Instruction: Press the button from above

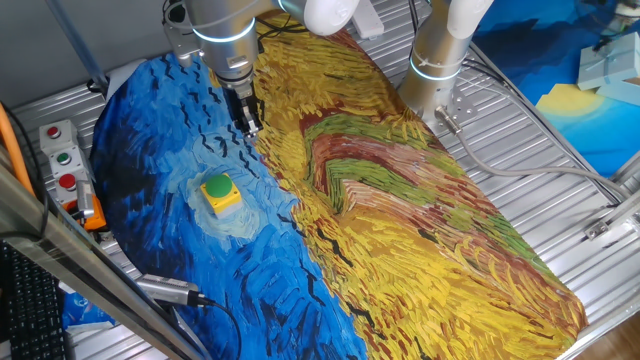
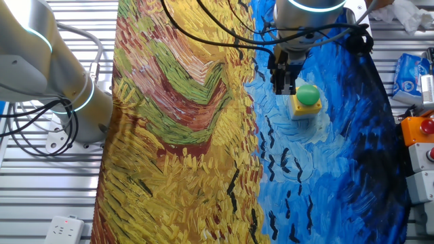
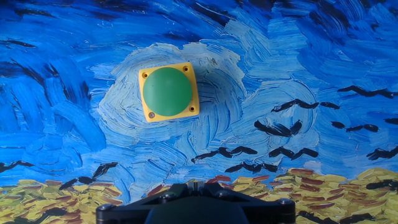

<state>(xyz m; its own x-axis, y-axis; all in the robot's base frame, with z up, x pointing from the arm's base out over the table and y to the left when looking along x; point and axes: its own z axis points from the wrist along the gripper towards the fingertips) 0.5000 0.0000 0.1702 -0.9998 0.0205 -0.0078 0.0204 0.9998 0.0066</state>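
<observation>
Our gripper point(image 1: 246, 120) hangs above the painted cloth point(image 1: 400, 200), fingers pointing down, and they are closed; the hand view shows only the black body of the hand along its lower edge. The button point(image 3: 168, 92), a green dome on a square yellow base, sits on the blue part of the cloth, ahead of the hand and a little to one side in the hand view, not under it. In both fixed views it lies near the gripper but apart from it, and lower.

We judge this to be the approach: nothing has touched the dome yet. Next we would need to carry the hand sideways until it stands directly over the green dome, then come straight down onto its top.

Beyond the button, off the cloth edge, is the grey control box point(image 1: 62, 160) with its small red and green buttons, well clear. Nothing lies between the hand and the button.
</observation>
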